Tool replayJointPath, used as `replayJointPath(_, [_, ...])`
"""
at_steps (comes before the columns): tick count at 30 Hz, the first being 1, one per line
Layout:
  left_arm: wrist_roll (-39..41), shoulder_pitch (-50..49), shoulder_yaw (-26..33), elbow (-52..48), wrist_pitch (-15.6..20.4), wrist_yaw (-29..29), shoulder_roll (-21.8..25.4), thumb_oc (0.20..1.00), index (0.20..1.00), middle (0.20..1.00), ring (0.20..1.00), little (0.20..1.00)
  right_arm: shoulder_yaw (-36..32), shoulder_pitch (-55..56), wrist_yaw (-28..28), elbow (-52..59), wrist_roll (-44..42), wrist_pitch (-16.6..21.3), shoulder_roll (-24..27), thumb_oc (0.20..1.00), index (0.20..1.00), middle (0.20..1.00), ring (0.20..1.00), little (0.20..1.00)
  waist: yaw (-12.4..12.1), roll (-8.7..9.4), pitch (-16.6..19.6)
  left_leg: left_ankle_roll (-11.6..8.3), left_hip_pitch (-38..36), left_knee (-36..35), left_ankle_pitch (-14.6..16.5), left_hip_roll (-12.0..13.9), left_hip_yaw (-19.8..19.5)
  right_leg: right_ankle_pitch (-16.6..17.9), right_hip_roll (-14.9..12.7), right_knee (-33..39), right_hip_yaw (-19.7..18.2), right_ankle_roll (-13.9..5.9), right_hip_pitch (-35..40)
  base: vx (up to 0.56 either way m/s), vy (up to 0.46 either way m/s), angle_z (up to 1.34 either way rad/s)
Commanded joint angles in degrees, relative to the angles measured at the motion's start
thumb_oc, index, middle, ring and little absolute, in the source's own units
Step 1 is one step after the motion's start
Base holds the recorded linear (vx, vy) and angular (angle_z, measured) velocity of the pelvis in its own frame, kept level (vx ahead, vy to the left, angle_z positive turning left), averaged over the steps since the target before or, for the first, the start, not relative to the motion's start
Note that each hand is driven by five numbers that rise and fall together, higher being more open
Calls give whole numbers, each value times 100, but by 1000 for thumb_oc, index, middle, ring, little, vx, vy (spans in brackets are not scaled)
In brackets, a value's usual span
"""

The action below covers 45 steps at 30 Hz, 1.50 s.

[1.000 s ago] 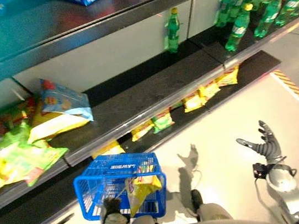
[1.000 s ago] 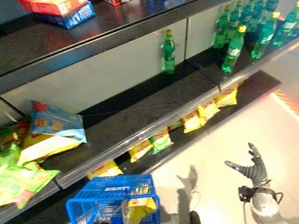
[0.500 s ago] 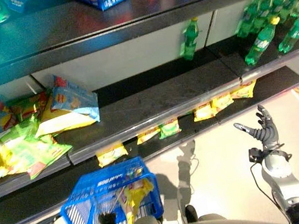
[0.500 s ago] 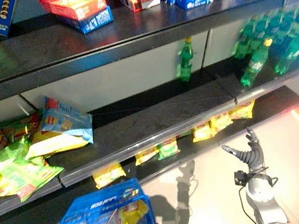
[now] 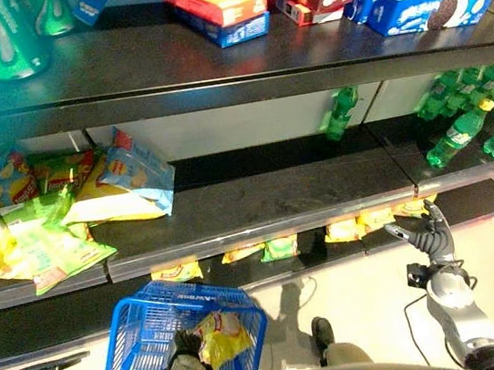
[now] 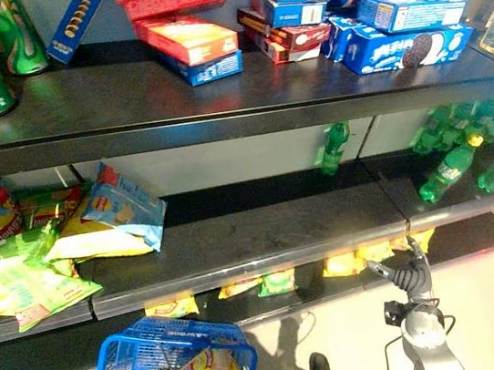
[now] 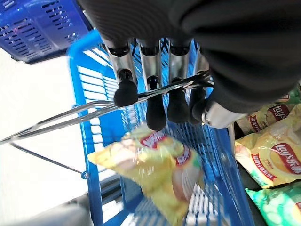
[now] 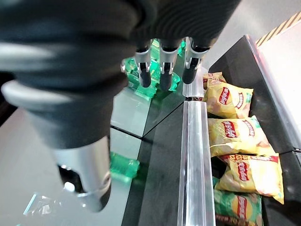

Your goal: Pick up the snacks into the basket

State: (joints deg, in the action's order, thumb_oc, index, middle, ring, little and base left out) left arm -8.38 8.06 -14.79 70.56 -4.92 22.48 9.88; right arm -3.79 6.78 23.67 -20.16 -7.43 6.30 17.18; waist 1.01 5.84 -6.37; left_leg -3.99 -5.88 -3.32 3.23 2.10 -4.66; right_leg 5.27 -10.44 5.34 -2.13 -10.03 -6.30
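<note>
1. Camera tilted up since a second ago; shelves shifted in view, nothing on them moved.
2. Left hand (image 7: 155, 101) stays curled round the basket (image 5: 127, 349) handle; one chip bag (image 7: 155, 165) inside, just below its fingers.
3. Right hand (image 5: 427, 235), fingers spread and empty, has risen near the yellow bags (image 8: 233, 132) on the bottom shelf; a reach there looks next.

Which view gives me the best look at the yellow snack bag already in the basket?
The left wrist view: the yellow snack bag shows close and whole inside the blue basket, past the left robot hand curled on the wire handle. Both eye views show it small, beside that hand.
</note>
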Motion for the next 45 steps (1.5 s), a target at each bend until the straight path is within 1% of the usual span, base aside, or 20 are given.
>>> replayJointPath(1, [-366, 252, -19, 89, 167, 12, -155, 200, 200, 200, 200, 200, -530, -244, 285, 370, 53, 123, 354, 1000, 1000, 1000, 1000, 1000, 203, -133, -276, 269, -103, -168, 137, -359, -83, 532, -222, -445, -249, -303, -670, 141, -304, 60])
replayJointPath(5, [-383, 153, 53, 267, 174, -14, -159, 200, 200, 200, 200, 200, -610, -205, 289, 422, 92, 127, 382, 1000, 1000, 1000, 1000, 1000, 274, -41, -298, 157, -236, -168, 235, -224, -256, 499, -94, -536, -511, -376, -581, 76, -346, 32])
replayJointPath(7, [-357, 86, 107, 338, 178, -47, -166, 200, 200, 200, 200, 200, -724, -109, 310, 448, 138, 127, 437, 1000, 1000, 1000, 1000, 1000, 286, -73, -260, 100, -196, -168, 212, -110, -411, 272, -20, -559, -656, -319, -425, 28, -409, 61])
replayJointPath(8, [-330, 54, 94, 333, 211, -43, -194, 200, 200, 200, 200, 200, -736, -46, 352, 451, 185, 121, 548, 1000, 1000, 1000, 1000, 1000, 260, -194, -252, -41, -135, -168, 61, 161, -507, -77, 123, -847, -681, -195, -379, -29, -491, 67])
replayJointPath(10, [-250, 13, 121, 354, 240, -17, -248, 200, 200, 200, 200, 200, -720, -108, 400, 434, 170, 134, 598, 1000, 1000, 1000, 1000, 1000, 296, -279, -235, -120, -81, -168, -51, 315, -510, -110, 234, -894, -624, -144, -394, -23, -465, 57])
replayJointPath(11, [-82, -3, 169, 367, 234, 44, -376, 200, 200, 200, 200, 200, -893, 4, 384, 627, 208, 110, 769, 1000, 1000, 1000, 1000, 1000, 389, -477, -251, -216, 217, 127, -216, 513, -474, -341, 433, -1030, -427, 77, -262, -4, -266, 71])
replayJointPath(14, [-74, -7, 39, 231, 301, 115, -512, 200, 200, 200, 200, 200, -1000, 132, 373, 635, 134, 157, 858, 1000, 1000, 1000, 1000, 1000, 441, -641, -359, -245, 445, 298, -363, 515, -483, -427, 493, -948, -231, 198, -89, -97, -340, 86])
replayJointPath(15, [-132, -58, -71, 83, 300, 143, -631, 200, 200, 200, 200, 200, -941, 87, 457, 536, 228, 96, 999, 1000, 1000, 1000, 1000, 1000, 462, -833, -455, -287, 601, 501, -482, 463, -378, -465, 508, -763, -88, 283, 107, -158, -283, 35])
replayJointPath(18, [-230, -51, -82, 8, 251, 292, -655, 200, 200, 200, 200, 200, -852, 106, 456, 676, 320, 97, 1000, 1000, 1000, 1000, 1000, 1000, 495, -863, -525, -239, 732, 664, -675, 540, -55, -521, 545, -611, -25, 407, 299, -106, -322, 15])
replayJointPath(20, [-176, -104, -4, -69, 256, 368, -648, 200, 200, 200, 200, 200, -670, 193, 343, 732, 352, 88, 976, 1000, 1000, 1000, 1000, 1000, 430, -860, -520, -160, 751, 842, -516, 184, -179, -484, 649, -484, -56, 466, 376, -77, -295, 7])
replayJointPath(23, [-84, -204, 125, -115, 252, 357, -602, 200, 200, 200, 200, 200, -382, 140, 163, 776, 491, -2, 940, 1000, 1000, 1000, 1000, 1000, 291, -856, -481, 137, 841, 1021, -168, -805, -362, -367, 862, -384, -169, 529, 438, -25, -225, -10])
replayJointPath(24, [-85, -209, 125, -116, 253, 356, -601, 200, 200, 200, 200, 200, -379, 143, 163, 777, 491, -4, 939, 1000, 1000, 1000, 1000, 1000, 280, -857, -494, 146, 825, 1045, -137, -803, -347, -378, 865, -382, -183, 526, 461, 35, -194, -34])
replayJointPath(25, [-54, -300, 212, 64, 231, 307, -605, 200, 200, 200, 200, 200, -187, 98, 73, 796, 486, 20, 851, 1000, 1000, 1000, 1000, 1000, 178, -943, -429, 417, 833, 922, -183, -1393, -649, -285, 1152, -367, -386, 580, 446, 62, -144, -35])
replayJointPath(29, [42, -458, 357, 354, 214, 215, -659, 200, 200, 200, 200, 200, -23, 79, -21, 747, 428, 56, 741, 1000, 1000, 1000, 1000, 1000, 138, -1010, -382, 609, 629, 610, -333, -1657, -823, -241, 1482, -372, -677, 621, 523, 31, -88, -74])
replayJointPath(33, [-105, -539, 277, 474, 161, 76, -634, 200, 200, 200, 200, 200, -12, 334, -69, 669, 260, 71, 456, 1000, 1000, 1000, 1000, 1000, 266, -805, -218, 526, 359, 30, -593, -1258, -685, -376, 1608, -595, -482, 668, 475, 18, -50, -11])
replayJointPath(37, [-197, -494, 290, 489, 103, -1, -532, 200, 200, 200, 200, 200, -6, 348, -98, 729, 266, 73, 407, 1000, 1000, 1000, 1000, 1000, 298, -589, -266, 584, 343, -103, -619, -1102, -473, -424, 1753, -942, -397, 668, 284, -37, -62, -2])
replayJointPath(39, [-342, -291, 179, 392, 109, -41, -343, 200, 200, 200, 200, 200, 17, 351, -129, 802, 229, 132, 367, 1000, 1000, 1000, 1000, 1000, 300, -441, -397, 554, 404, -43, -634, -907, -377, -498, 1821, -1483, -415, 533, 0, -137, -173, -37])
replayJointPath(42, [-350, -31, 111, 220, 146, 12, -189, 200, 200, 200, 200, 200, -61, 315, -123, 885, 295, 119, 373, 1000, 1000, 1000, 1000, 1000, 256, -469, -400, 437, 484, -109, -641, -534, -360, -565, 1283, -1561, -432, 418, -89, -62, -178, -32])
replayJointPath(43, [-349, -30, 106, 220, 145, 11, -189, 200, 200, 200, 200, 200, -66, 319, -124, 889, 297, 116, 371, 1000, 1000, 1000, 1000, 1000, 256, -469, -416, 439, 464, -105, -629, -535, -364, -576, 1282, -1557, -428, 418, -64, -26, -141, -32])
replayJointPath(45, [-338, 108, 37, 181, 154, 2, -188, 200, 200, 200, 200, 200, -177, 273, -88, 893, 322, 52, 357, 1000, 1000, 1000, 1000, 1000, 259, -495, -373, 341, 433, -168, -548, -310, -373, -415, 772, -1361, -433, 365, -69, -31, -232, -25])
